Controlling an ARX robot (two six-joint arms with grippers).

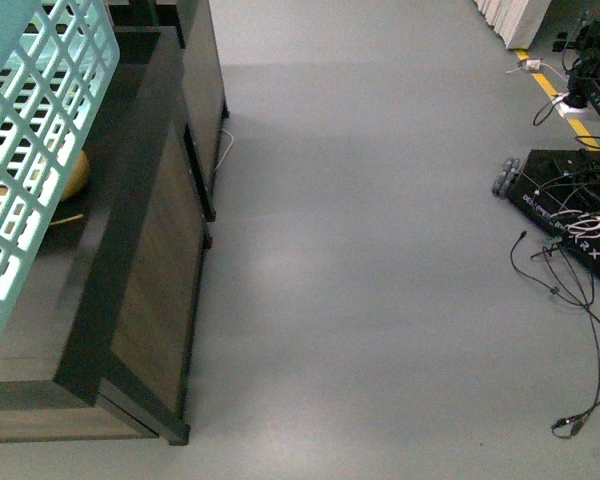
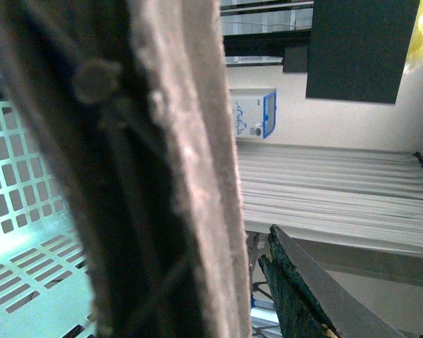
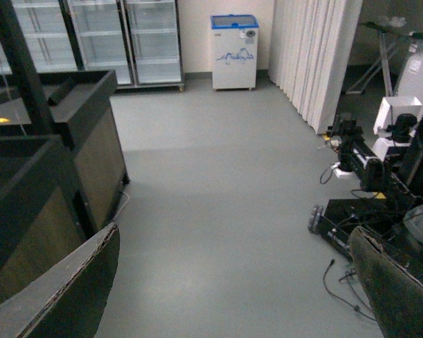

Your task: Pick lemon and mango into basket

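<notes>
Teal basket point(image 1: 35, 120) by dark counter point(image 1: 130, 200); right pincer point(image 3: 233, 243) gaping — over floor point(image 1: 380, 250)

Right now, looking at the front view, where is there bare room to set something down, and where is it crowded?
Free: the broad grey floor between the dark wooden bin and the black robot base; also the bin's bare bottom between the basket and its near rim. Crowded: the floor at right, where loose cables trail from that base.
</notes>
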